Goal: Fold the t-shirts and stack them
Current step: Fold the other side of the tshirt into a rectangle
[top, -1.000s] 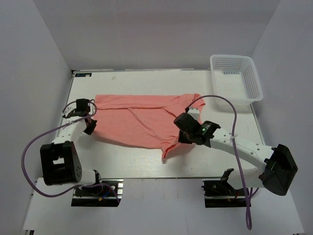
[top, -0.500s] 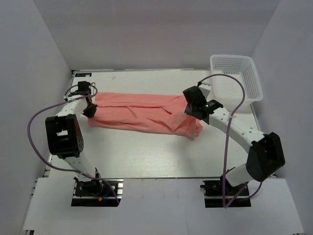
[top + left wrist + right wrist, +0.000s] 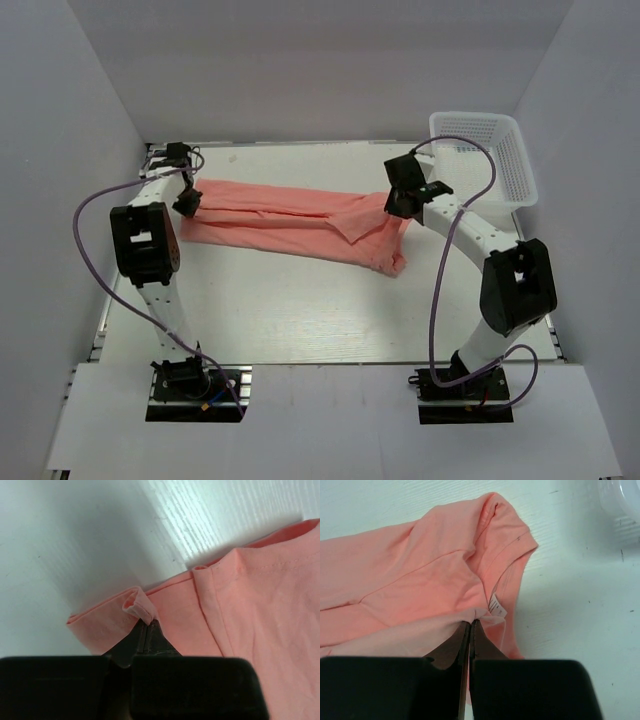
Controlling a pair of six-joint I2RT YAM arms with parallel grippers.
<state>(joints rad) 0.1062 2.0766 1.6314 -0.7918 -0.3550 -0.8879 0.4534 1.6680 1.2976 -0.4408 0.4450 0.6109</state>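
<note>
The salmon-pink t-shirt (image 3: 290,222) lies as a long folded band across the far part of the table. My left gripper (image 3: 186,203) is shut on its left end, pinching a small fold of hem (image 3: 139,602). My right gripper (image 3: 398,203) is shut on its right end, pinching fabric next to the white neck label (image 3: 496,605). The shirt's right end droops in a loose bunch (image 3: 385,250) below the right gripper. Both arms reach far forward, holding the cloth stretched between them.
A white plastic mesh basket (image 3: 482,155) stands at the far right corner, just right of my right gripper; its edge shows in the right wrist view (image 3: 620,500). White walls enclose the table on three sides. The white tabletop (image 3: 300,310) lies bare nearer the arm bases.
Both grippers have carried the near edge of the shirt away from the bases toward the far edge, folding it over into a narrower band. Both arms are now stretched out.
</note>
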